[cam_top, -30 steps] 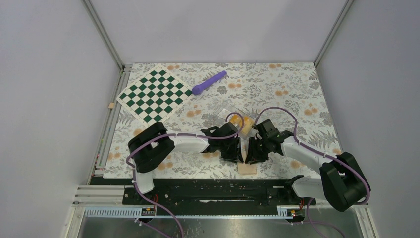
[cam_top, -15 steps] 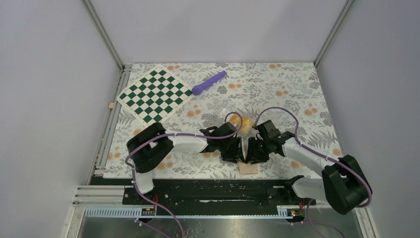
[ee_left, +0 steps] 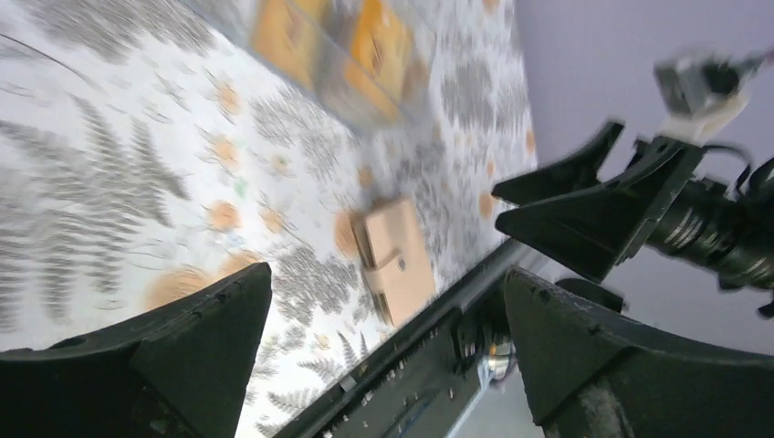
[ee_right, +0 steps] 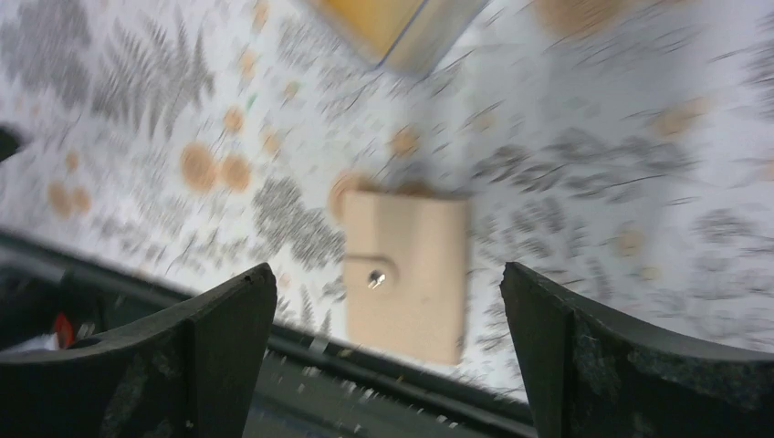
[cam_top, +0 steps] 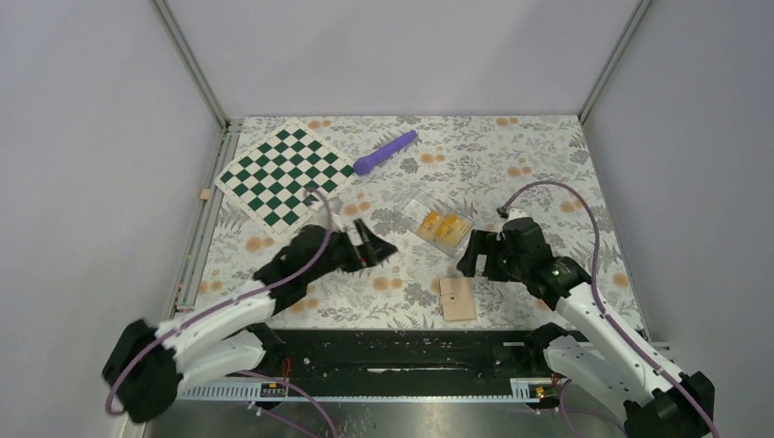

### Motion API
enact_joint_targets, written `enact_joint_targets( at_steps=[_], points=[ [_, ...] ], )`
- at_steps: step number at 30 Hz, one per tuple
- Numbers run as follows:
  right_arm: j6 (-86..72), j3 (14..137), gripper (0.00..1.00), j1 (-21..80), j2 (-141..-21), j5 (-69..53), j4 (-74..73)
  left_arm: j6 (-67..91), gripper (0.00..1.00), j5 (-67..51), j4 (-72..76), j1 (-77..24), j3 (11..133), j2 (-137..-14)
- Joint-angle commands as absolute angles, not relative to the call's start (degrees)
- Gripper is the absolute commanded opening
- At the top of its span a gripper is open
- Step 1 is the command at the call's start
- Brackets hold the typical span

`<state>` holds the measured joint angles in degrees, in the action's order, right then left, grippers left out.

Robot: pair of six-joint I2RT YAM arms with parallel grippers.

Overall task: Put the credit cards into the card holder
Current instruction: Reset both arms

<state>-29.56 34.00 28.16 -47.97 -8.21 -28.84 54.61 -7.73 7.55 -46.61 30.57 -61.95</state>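
So, a flower-patterned tabletop [cam_top: 548,164] is seen from above. A green-and-white chessboard [cam_top: 286,175] is laid at the back left, turned at an angle. Both arms are stretched out over the front half of the tabletop.

The left end effector [cam_top: 376,239] is held left of the middle, with its jaws spread wide and nothing gripped between them. Same story for the right end effector [cam_top: 470,254] over on the right: jaws wide apart, nothing held.

A purple stick [cam_top: 385,151] is parked just beside the chessboard's right corner. A clear case [cam_top: 418,210] is set about mid-tabletop, between the two end effectors and a bit further back. The credit cards [cam_top: 442,226] are found inside that case, two orange ones side by side as far as can be told.

The card holder [cam_top: 457,298] is laid flat near the front edge, folded shut. It is placed in front of the case and apart from it, and is touched by neither end effector. Its snap [ee_right: 376,278] is faced up, as picked out in the right wrist view, though both wrist views are pretty blurred. A tiny wooden block [cam_top: 206,194] is tucked on the rail by the left edge.
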Motion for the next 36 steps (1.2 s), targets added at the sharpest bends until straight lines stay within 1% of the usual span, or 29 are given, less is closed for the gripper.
enact_joint_targets(
  at_steps=[1, 4, 5, 7, 10, 13, 16, 18, 20, 21, 22, 25, 26, 28, 29, 31, 32, 33, 34, 35, 36],
  points=[
    [-25.43, 36.56, 0.99, 24.94, -43.86, 10.50, -30.85, 50.11, 0.99, -0.67, 6.48, -37.89, 23.29, -42.33],
    [-21.54, 33.49, 1.00, 22.98, -41.18, 19.01, -25.61, 39.91, 0.99, 15.00, -4.22, -34.95, 21.52, -28.01],
    [-19.69, 32.32, 0.99, 22.22, -40.39, 20.91, -23.68, 36.37, 0.99, 21.35, -7.01, -34.78, 21.39, -23.61],
    [-16.12, 29.54, 0.99, 21.13, -39.19, 23.28, -18.66, 28.50, 0.99, 29.37, -10.53, -34.70, 20.90, -16.78],
    [-11.09, 25.37, 0.99, 19.92, -39.23, 24.13, -10.50, 18.11, 0.99, 39.44, -10.68, -34.72, 17.40, -10.88],
    [-3.20, 19.85, 0.99, 19.75, -41.30, 26.74, 1.92, 11.10, 0.99, 43.25, -3.33, -34.59, 10.51, -9.74],
    [3.99, 13.35, 0.99, 18.78, -43.31, 26.69, 20.01, 7.13, 0.99, 45.49, 8.39, -33.34, 6.74, -16.62],
    [5.47, 9.21, 0.99, 17.55, -46.16, 26.65, 31.59, 5.51, 0.99, 43.59, 17.79, -30.71, 4.52, -24.51],
    [2.63, 7.30, 0.99, 14.29, -51.23, 25.72, 39.68, 5.15, 0.99, 36.51, 26.76, -25.60, 3.32, -34.26],
    [2.49, 7.98, 0.99, 12.83, -53.67, 24.61, 41.68, 4.84, 0.99, 32.41, 26.22, -23.35, 5.40, -38.79],
    [3.42, 8.79, 0.99, 11.95, -55.44, 22.59, 42.26, 3.02, 0.99, 28.62, 29.57, -21.52, 6.44, -42.83],
    [4.99, 9.38, 0.99, 9.46, -62.22, 17.72, 51.75, 0.46, 0.99, 20.18, 38.60, -16.00, 8.58, -52.65],
    [4.29, 10.21, 1.00, 8.50, -64.41, 17.27, 53.46, 0.44, 0.99, 17.03, 40.33, -13.46, 9.95, -55.38],
    [1.17, 12.01, 0.99, 6.13, -67.24, 14.74, 52.41, 0.44, 0.99, 12.77, 46.59, -9.62, 10.86, -60.55],
    [0.75, 10.97, 0.99, 5.16, -70.88, 12.41, 57.26, 0.44, 0.99, 11.41, 50.44, -8.44, 10.99, -62.77],
    [0.37, 8.97, 0.99, 4.56, -79.57, 11.64, 72.16, -0.99, 0.99, 8.97, 61.41, -7.08, 9.73, -68.85],
    [0.35, 10.05, 0.99, 4.43, -78.52, 11.43, 69.31, -0.76, 0.99, 8.48, 64.67, -6.80, 9.40, -72.43],
    [0.35, 12.68, 0.99, 4.40, -75.92, 11.67, 59.64, -1.84, 0.99, 9.19, 72.46, -6.74, 8.27, -77.33],
    [0.35, 14.05, 0.99, 4.30, -75.87, 11.96, 56.25, -1.24, 0.99, 10.67, 73.56, -7.07, 8.71, -78.50],
    [0.35, 14.22, 0.99, 4.31, -77.74, 13.01, 59.34, 0.57, 0.99, 12.77, 64.98, -6.97, 10.91, -76.11],
    [-1.01, 14.56, 0.99, 4.38, -78.27, 14.86, 58.81, 1.52, 0.99, 14.65, 61.96, -6.95, 12.82, -76.30]
  ],
)
